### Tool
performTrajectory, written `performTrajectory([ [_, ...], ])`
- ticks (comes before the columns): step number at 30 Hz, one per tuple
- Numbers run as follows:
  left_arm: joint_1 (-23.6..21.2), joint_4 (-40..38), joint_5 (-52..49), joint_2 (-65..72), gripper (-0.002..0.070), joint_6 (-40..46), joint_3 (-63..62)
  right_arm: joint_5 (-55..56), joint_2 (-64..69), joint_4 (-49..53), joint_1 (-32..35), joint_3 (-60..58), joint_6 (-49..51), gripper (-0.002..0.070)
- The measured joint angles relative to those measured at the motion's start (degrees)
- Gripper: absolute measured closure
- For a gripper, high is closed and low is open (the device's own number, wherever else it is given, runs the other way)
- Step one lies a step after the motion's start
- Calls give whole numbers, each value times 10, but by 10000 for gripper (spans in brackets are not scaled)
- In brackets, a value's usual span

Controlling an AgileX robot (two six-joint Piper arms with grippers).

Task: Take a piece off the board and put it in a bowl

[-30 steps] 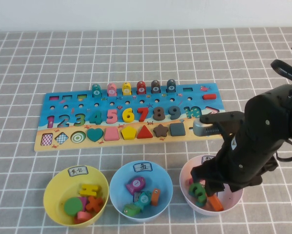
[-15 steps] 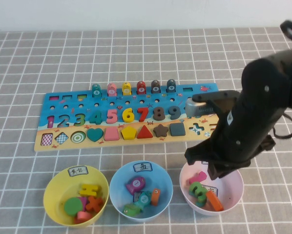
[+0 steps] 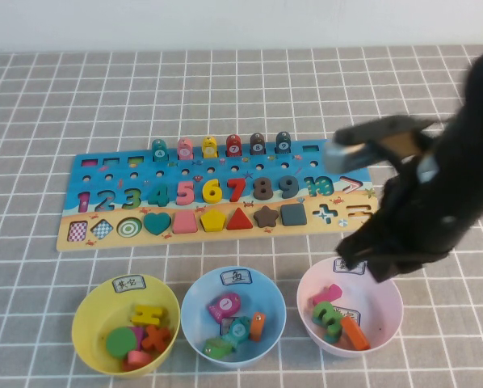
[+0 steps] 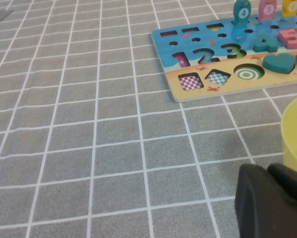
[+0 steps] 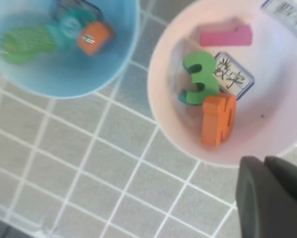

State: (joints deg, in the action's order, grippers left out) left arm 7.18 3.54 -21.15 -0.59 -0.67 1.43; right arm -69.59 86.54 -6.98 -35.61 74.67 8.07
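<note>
Noting the orange piece (image 5: 218, 120) lying in the pink bowl (image 3: 387, 301) beside a green 3, your right claw (image 5: 267, 198) closed empty above its 1 o'clock rim, lift clear vertically; left claw (image 4: 272, 198) parked, closed, over the worktop.

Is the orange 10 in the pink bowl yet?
Yes: the orange 10 lies inside the pink bowl, beside a green 3.

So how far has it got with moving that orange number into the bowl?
It looks done. The orange 10 piece lies in the pink bowl beside a green 3, and its slot on the board is empty. Nothing is in hand: the right claw is shut on nothing above the bowl's edge. The left claw sits parked by the yellow bowl. Only pulling the arm away seems left.
</note>
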Motion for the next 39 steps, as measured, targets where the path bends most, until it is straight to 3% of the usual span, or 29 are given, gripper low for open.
performTrajectory([
  [14,0,0,0,0,676,0,0,12,-383,-3,0,-179,9,691],
  [19,0,0,0,0,676,0,0,86,-483,26,0,-275,0,691],
  [25,0,0,0,0,676,0,0,227,-516,75,2,-417,-2,691],
  [33,0,0,0,0,676,0,0,474,-598,84,150,-588,-2,692],
  [39,0,0,0,0,676,0,0,549,-706,84,252,-693,-2,694],
])
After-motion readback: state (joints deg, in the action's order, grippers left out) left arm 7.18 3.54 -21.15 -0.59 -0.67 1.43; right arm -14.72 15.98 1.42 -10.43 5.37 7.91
